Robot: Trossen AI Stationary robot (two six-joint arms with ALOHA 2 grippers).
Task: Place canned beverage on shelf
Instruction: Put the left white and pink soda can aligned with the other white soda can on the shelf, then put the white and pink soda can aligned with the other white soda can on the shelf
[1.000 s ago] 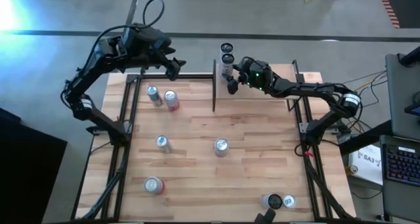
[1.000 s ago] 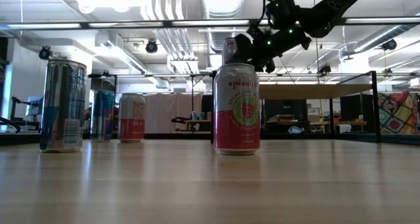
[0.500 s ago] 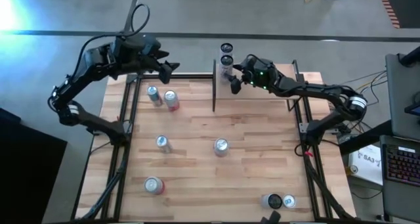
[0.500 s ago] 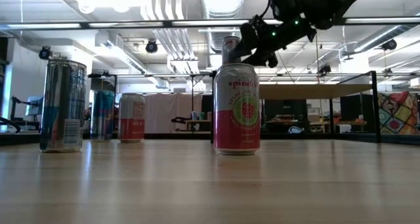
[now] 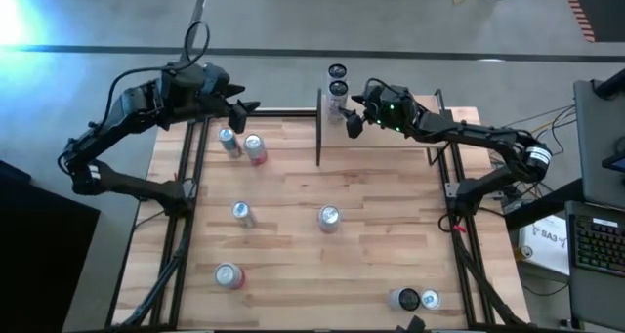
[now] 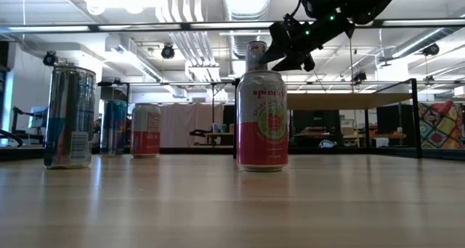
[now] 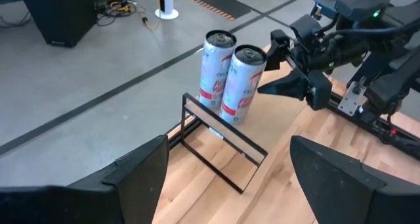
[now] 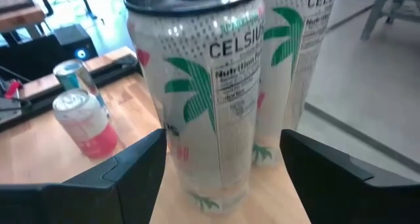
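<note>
The right end effector (image 5: 353, 119) stands partly open just beside the two tall cans (image 5: 338, 83) on the shelf (image 7: 226, 150), holding nothing, so placing looks finished; next it should fetch another can from the tabletop (image 5: 381, 226).

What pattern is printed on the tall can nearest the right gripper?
White tall can with green palm-leaf print and a little red; the right wrist view shows it best.
</note>
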